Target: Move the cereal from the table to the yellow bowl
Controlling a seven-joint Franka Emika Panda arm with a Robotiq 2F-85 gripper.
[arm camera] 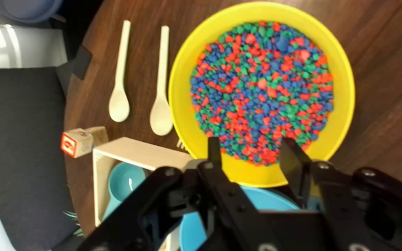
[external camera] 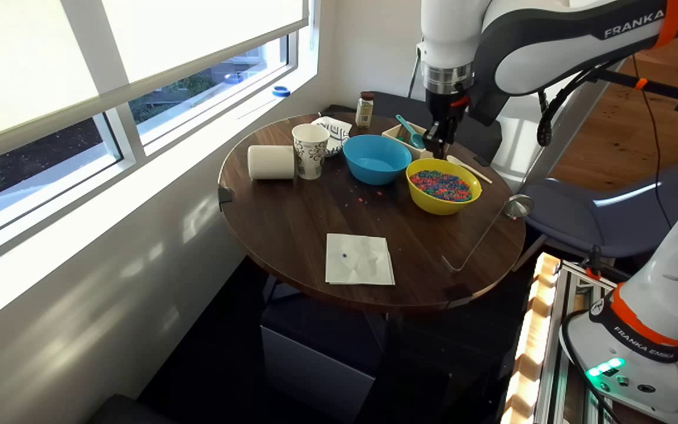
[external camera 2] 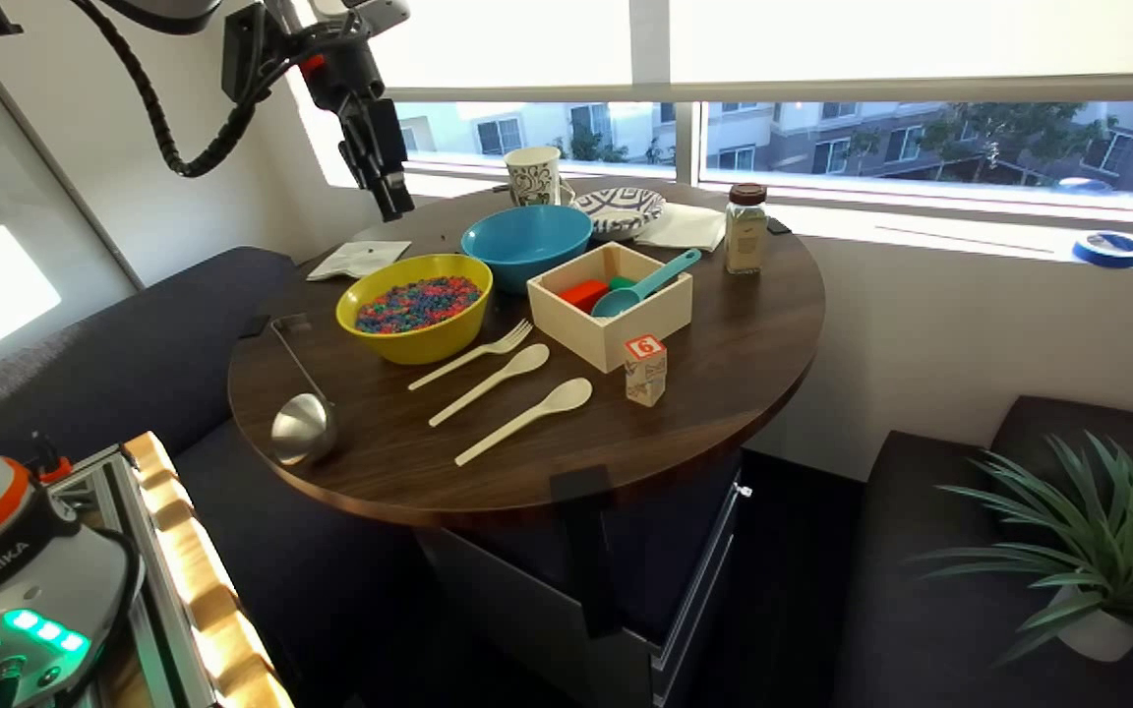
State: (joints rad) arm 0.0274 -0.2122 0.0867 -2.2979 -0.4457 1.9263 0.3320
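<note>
Beside a bright window (external camera: pixel 186 82) stands a round brown counter (external camera: pixel 280 218). In an exterior view, the cereal (external camera: pixel 344 255) is seen as one tiny dark piece on a white napkin (external camera: pixel 362 274); a white cylinder (external camera: pixel 271 162) lies on its side just beside a patterned cup (external camera: pixel 311 150). In an exterior view, a pale fork (external camera 2: pixel 473 355) lies whole near the yellow bowl (external camera 2: pixel 419 344), while the wrist view gives merely its tips. In the wrist view, red, green and blue bits (arm camera: pixel 262 97) are seen inside this bowl, and the tool (arm camera: pixel 251 141) is spread: its two jaws stand apart, appearing over the bowl's rim.
</note>
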